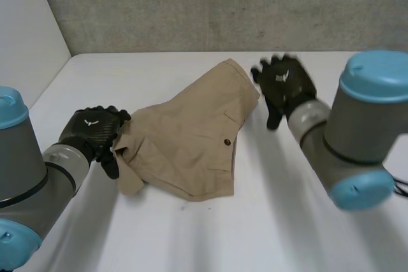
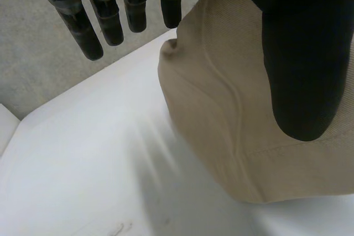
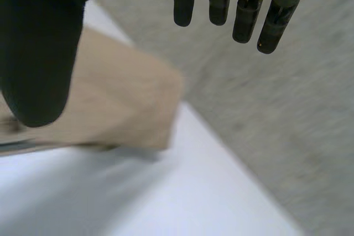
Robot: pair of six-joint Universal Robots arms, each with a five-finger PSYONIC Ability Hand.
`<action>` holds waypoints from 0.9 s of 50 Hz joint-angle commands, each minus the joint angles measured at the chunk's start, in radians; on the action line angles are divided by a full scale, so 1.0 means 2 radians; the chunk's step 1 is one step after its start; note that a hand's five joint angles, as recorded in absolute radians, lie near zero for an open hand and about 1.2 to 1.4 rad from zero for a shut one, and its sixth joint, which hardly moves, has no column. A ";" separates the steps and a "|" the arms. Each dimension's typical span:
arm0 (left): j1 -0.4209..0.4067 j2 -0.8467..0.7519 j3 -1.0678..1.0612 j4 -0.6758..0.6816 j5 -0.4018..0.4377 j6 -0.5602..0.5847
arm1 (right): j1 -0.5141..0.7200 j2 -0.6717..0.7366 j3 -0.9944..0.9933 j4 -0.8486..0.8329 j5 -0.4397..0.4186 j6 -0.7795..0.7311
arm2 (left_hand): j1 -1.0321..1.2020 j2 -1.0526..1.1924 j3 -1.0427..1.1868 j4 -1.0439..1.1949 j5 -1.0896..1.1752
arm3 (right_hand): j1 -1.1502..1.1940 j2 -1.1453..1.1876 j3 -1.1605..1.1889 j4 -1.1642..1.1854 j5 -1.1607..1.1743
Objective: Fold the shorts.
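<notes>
The tan shorts (image 1: 191, 138) lie folded in the middle of the white table (image 1: 287, 221), a dark button showing near their right side. My left hand (image 1: 95, 132) sits at the shorts' left edge, open. In the left wrist view its fingers (image 2: 110, 20) hang straight and its thumb (image 2: 298, 53) is above the cloth (image 2: 221, 120) without gripping it. My right hand (image 1: 284, 84) hovers just right of the shorts' far corner, open. In the right wrist view its fingers (image 3: 232, 4) are straight and hold nothing, with the shorts' corner (image 3: 121, 103) under the thumb side.
A grey concrete wall (image 1: 223, 4) runs behind the table's far edge. A white wall (image 1: 25, 36) stands at the left. Bare table stretches in front of the shorts and to their right.
</notes>
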 commanded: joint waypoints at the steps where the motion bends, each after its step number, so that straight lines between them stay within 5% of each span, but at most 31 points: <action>1: 0.029 0.059 -0.007 -0.002 0.001 0.000 | 0.011 -0.010 0.072 0.071 -0.083 0.121 | -0.020 -0.019 -0.025 -0.020 -0.017 | -0.015 -0.023 -0.018 -0.030 -0.035; 11: 0.065 0.112 -0.008 -0.006 -0.001 -0.012 | 0.030 0.016 0.105 0.021 -0.109 0.175 | -0.023 -0.022 -0.028 -0.023 -0.020 | 0.133 0.124 0.130 0.118 0.112; 20: 0.066 0.117 -0.014 -0.022 0.001 -0.070 | 0.054 0.077 0.099 -0.040 -0.083 0.171 | -0.023 -0.022 -0.028 -0.023 -0.020 | 0.203 0.194 0.200 0.188 0.182; 45: 0.071 0.116 -0.030 -0.021 0.002 -0.071 | 0.058 0.125 0.040 -0.062 -0.050 0.132 | -0.023 -0.022 -0.028 -0.023 -0.020 | 0.373 0.365 0.371 0.358 0.353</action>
